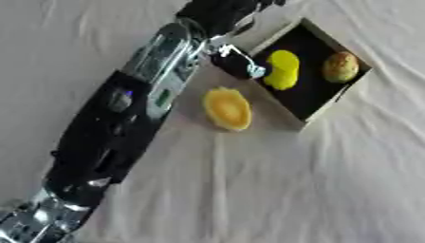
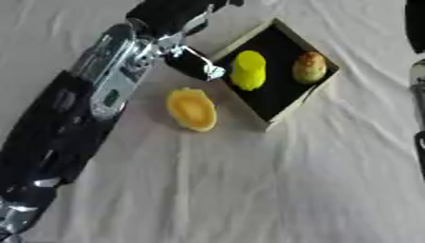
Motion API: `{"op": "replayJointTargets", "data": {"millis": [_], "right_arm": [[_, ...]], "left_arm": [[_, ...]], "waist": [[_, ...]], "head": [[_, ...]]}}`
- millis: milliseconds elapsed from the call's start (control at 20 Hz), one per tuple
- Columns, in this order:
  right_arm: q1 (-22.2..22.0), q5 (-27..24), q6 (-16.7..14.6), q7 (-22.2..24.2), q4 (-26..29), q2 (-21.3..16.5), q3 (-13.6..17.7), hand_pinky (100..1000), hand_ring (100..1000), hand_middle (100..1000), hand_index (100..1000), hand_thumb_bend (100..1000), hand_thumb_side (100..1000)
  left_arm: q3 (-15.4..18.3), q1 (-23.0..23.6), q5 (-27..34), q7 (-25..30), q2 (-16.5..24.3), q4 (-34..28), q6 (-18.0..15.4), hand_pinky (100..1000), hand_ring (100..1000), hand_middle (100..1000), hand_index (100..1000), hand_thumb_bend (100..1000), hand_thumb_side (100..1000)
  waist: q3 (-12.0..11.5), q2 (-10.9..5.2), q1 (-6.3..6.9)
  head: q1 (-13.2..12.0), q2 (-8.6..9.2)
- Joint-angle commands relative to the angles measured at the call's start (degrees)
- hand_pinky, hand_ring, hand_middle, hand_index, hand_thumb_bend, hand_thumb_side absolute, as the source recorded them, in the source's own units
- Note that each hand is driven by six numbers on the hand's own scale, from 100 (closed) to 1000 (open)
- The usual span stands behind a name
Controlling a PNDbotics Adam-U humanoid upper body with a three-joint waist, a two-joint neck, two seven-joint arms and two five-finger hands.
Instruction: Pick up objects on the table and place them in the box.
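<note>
Table [image 1: 274, 190]: covered with a pale, creased cloth, filling the frame.

Box [image 1: 355, 81]: upper right of the frame, set askew, shallow, dark inside with light walls. One corner points toward the lower middle of the frame.

Yellow item [image 1: 282, 70]: inside the box, at its left side, short and rounded, bright yellow. It lies close against the left wall.

Brown item [image 1: 340, 67]: inside the box, to the right of the yellow one, small, roundish, tan to brown. The two are apart, with dark floor between them.

Orange item [image 1: 227, 108]: on the cloth, outside the box, just left of and below its left wall, middle of the frame. Oval, orange-yellow, with a paler rim. Not touching the box as far as I can see.

My left arm [image 1: 124, 118]: enters at the lower left corner and runs diagonally to the upper middle, black with silver sections.

My left hand [image 1: 236, 59]: upper middle of the frame, at the box's upper left wall, above the orange item. The fingers [image 2: 198, 64] show as a dark mass reaching toward the box edge; the view is blurred there, so whether they are spread or curled I cannot tell. Nothing visibly in them.

My right arm [image 2: 418, 71]: only dark and silver parts at the right edge of the right eye view; the hand itself does not show.
</note>
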State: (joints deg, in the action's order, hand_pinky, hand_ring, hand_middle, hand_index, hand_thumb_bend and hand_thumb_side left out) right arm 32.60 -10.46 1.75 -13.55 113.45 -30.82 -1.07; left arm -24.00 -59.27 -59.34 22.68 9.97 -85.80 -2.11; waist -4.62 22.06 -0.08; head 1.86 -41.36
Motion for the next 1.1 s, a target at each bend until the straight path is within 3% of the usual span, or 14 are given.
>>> {"op": "replayJointTargets", "data": {"millis": [50, 300, 600, 1100], "right_arm": [[-0.3, 0.8, 0.0, -0.9, 1.1, -2.8, 1.1, 887, 870, 765, 860, 100, 701], [-1.1, 1.1, 0.1, -1.3, 1.1, -3.4, 1.2, 887, 870, 765, 859, 100, 702], [-1.3, 1.2, 0.3, -1.4, 1.1, -3.5, 1.2, 887, 870, 764, 859, 100, 705], [-1.4, 0.9, 0.5, -1.5, 1.1, -2.9, 1.0, 887, 870, 762, 859, 100, 710]], "left_arm": [[-2.0, 0.6, 6.2, 5.8, 4.4, -7.7, 0.6, 851, 846, 804, 898, 549, 362], [-4.5, 2.6, 14.2, 13.4, 8.7, -14.3, 2.6, 855, 849, 809, 902, 553, 369], [-5.6, 3.8, 17.1, 19.5, 11.4, -17.5, 3.7, 857, 853, 810, 898, 566, 372], [-7.1, 5.1, 16.3, 23.1, 11.2, -14.0, 3.8, 860, 860, 822, 904, 556, 309]], "waist": [[-0.6, -1.74, 0.22], [-1.8, -2.01, 0.78], [-2.2, -1.93, 0.72], [-2.1, -1.75, -0.13]], "head": [[1.6, -0.94], [3.1, -1.27], [3.7, -1.30], [2.9, -0.54]]}}
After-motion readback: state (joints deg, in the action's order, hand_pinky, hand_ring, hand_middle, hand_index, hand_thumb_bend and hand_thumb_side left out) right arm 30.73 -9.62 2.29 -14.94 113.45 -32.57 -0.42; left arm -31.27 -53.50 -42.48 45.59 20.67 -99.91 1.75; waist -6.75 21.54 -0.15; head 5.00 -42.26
